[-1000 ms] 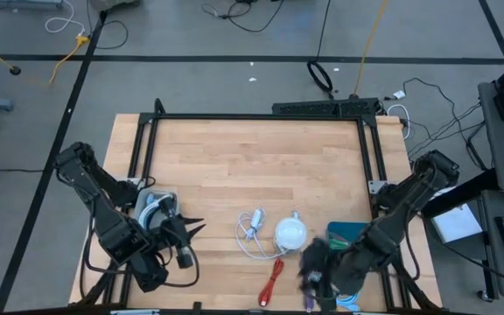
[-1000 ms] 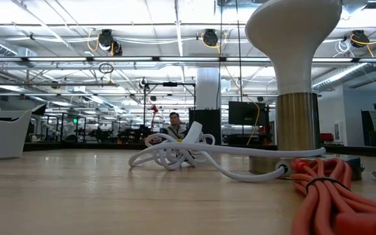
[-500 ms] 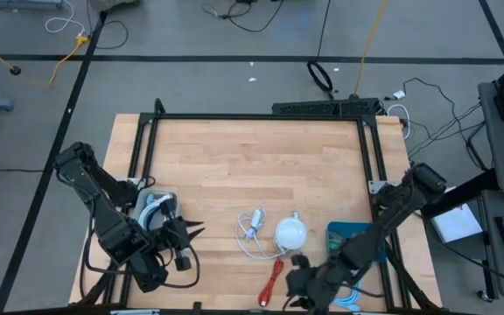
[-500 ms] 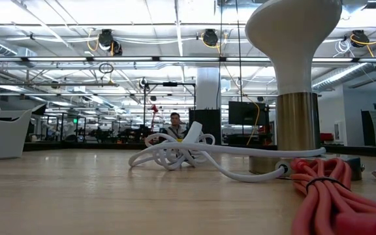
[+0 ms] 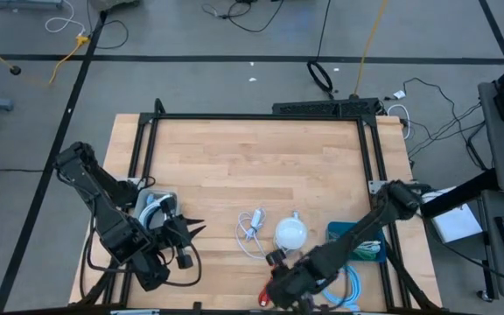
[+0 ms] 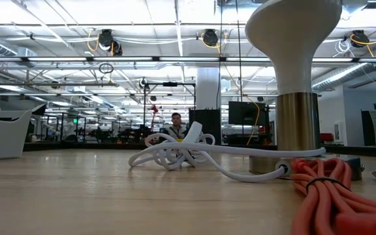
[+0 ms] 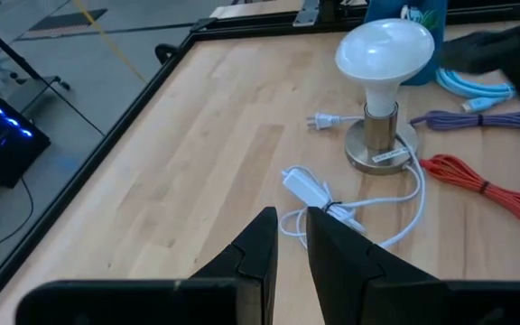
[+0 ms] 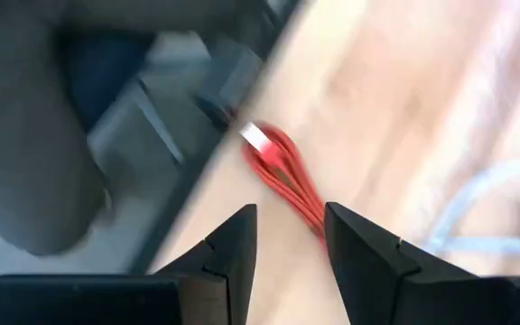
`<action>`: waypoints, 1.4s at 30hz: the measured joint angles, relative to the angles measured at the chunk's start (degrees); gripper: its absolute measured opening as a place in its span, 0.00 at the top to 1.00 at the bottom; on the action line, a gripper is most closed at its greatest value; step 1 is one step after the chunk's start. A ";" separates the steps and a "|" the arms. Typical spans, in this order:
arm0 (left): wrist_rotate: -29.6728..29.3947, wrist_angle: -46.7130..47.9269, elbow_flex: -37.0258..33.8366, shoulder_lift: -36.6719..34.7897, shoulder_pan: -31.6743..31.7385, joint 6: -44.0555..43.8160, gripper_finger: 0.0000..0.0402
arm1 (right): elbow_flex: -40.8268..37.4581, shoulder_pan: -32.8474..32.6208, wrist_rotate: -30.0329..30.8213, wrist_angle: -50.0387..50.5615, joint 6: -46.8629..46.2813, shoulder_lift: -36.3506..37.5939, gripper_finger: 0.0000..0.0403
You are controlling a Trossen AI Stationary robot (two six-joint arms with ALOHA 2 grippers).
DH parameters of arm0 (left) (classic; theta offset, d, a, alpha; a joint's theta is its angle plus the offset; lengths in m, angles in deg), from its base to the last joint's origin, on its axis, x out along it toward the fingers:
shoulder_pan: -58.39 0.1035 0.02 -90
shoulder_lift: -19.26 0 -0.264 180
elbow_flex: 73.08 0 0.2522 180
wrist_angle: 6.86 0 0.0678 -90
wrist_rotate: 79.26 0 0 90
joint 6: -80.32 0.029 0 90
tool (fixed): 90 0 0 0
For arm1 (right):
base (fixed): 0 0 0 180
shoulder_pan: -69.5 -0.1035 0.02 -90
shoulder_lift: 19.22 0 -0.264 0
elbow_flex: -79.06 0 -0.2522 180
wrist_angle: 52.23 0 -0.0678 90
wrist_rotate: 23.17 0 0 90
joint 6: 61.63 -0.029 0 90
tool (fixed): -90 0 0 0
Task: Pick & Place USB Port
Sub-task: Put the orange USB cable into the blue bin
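Note:
A coiled red USB cable (image 8: pixel 287 176) lies near the table's near edge, its silver plug (image 8: pixel 258 135) at one end; it also shows in the left wrist view (image 7: pixel 486 185) and the low view (image 6: pixel 331 196). My right gripper (image 8: pixel 289 217) is open and empty above it, and in the high view (image 5: pixel 272 289) it covers most of the cable. My left gripper (image 7: pixel 292 221) rests at the near left of the table (image 5: pixel 195 230), its fingers almost together and empty. A white cable (image 5: pixel 252 232) lies beside a white lamp (image 5: pixel 290 233).
A teal box (image 5: pixel 357 236) and a light-blue cable (image 5: pixel 353 289) lie at the near right. A purple cable (image 7: pixel 477 117) lies next to the lamp's base. A white bin (image 5: pixel 151 210) holding cables stands by the left arm. Bare wood (image 5: pixel 252 157) fills the far half.
My right gripper has swept along the near edge toward the table's left, from beside the teal box to above the red cable. The light-blue cable, covered before, now shows.

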 joint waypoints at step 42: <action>1.04 0.05 0.00 0.00 -0.02 -0.52 0.83 | 3.32 2.10 -1.42 -0.05 8.69 -11.62 0.69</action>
